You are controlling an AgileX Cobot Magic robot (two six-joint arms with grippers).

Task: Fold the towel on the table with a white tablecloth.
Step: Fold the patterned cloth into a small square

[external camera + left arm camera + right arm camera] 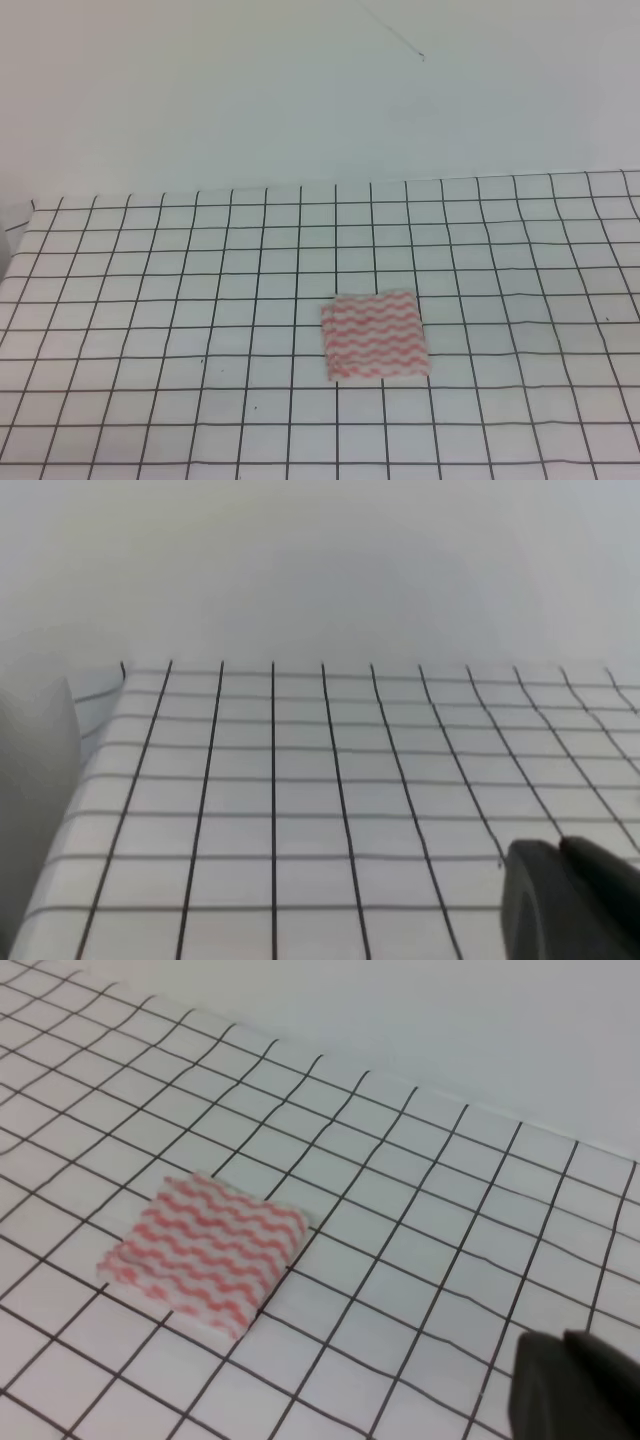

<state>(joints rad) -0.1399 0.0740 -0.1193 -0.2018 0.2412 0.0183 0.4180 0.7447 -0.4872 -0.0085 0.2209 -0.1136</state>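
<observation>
Towel (376,336) lies flat on the white tablecloth (150,300), a small squarish pad of red-pink wavy stripes, roughly at 6 o'clock from the middle of the table (560,420) in the high view, slightly right of centre. Edges look stacked and thick along its left and near sides, so I judge it is already folded at least once, maybe fully. From the right wrist view it sits at about 9 o'clock (205,1254), well apart from my right gripper (575,1385), which only shows as a dark blurred tip at 5 o'clock of that frame. I cannot tell whether its fingers are apart or together. Same for my left gripper (570,895): one dark tip at 5 o'clock in the left wrist view over bare grid cloth, finger state unreadable, towel visible there only as a tiny sliver at the right edge. Neither arm appears in the high view, so both are pulled away from the work area.

Step in hand, my read: either the end state with arms parked, or a pause ahead of another fold. If one more fold is wanted, the next move calls for bringing the right gripper over to the towel's near right corner, pinching only the top layers, then carrying that edge across toward 9 o'clock without dragging the pad. Thin cloth, so a shallow pinch could slip.
</observation>
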